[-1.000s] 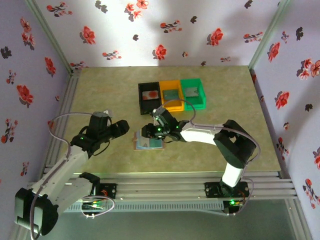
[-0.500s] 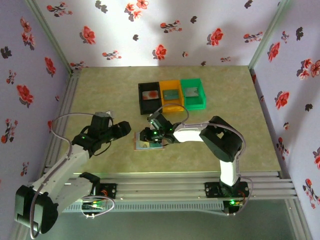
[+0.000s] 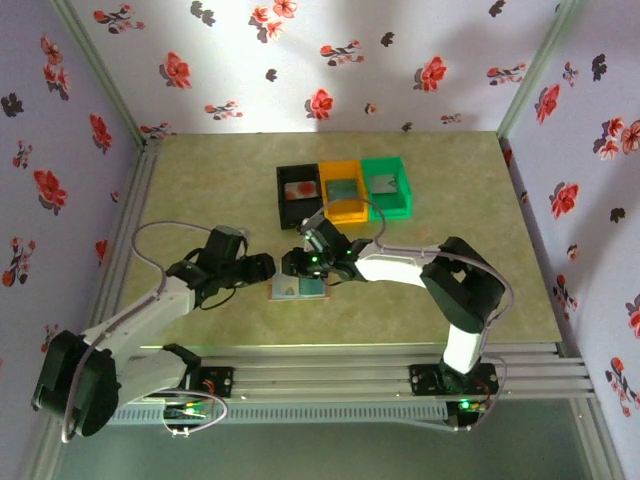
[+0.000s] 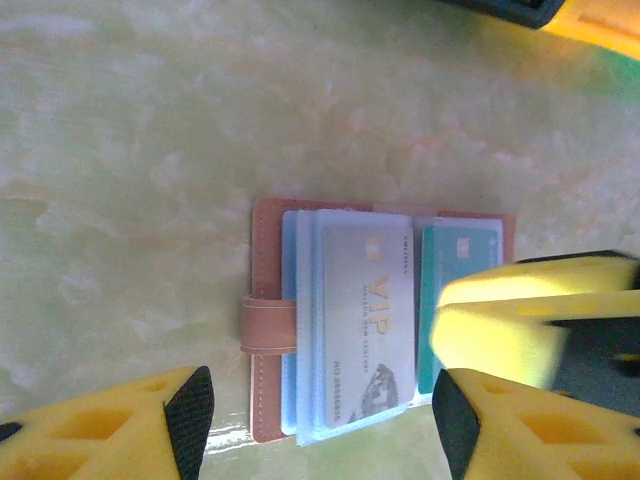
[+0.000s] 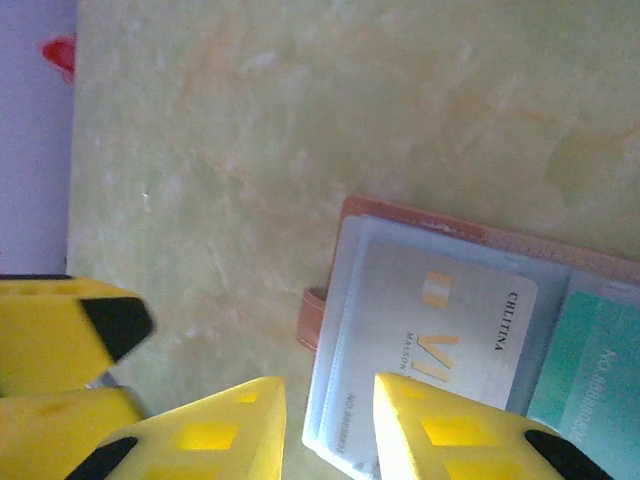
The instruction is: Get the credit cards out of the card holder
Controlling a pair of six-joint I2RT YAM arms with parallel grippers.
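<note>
The card holder [image 3: 297, 289] lies open on the table, its pinkish-tan edge and strap [image 4: 268, 325] to the left. A grey VIP credit card [image 4: 365, 320] sits in a clear sleeve on top, and a teal card [image 4: 460, 250] lies in the other panel. My left gripper [image 4: 322, 422] is open, its pads straddling the holder's near edge from above. My right gripper [image 5: 325, 385] hovers over the sleeve's corner [image 5: 345, 430] with a narrow gap between its fingers and nothing clamped. One of its yellow fingers [image 4: 510, 320] hides part of the teal card.
Black [image 3: 283, 196], orange [image 3: 356, 207] and green [image 3: 404, 190] bins stand in a row just behind the holder, each with a flat card-like item inside. Flowered walls close in the table on three sides. The left gripper's fingers [image 5: 60, 350] are close beside the right one.
My left arm has swung right until its gripper is over the card holder, and its jaws have narrowed a little. The right gripper has stayed at the holder, shifting only slightly.
</note>
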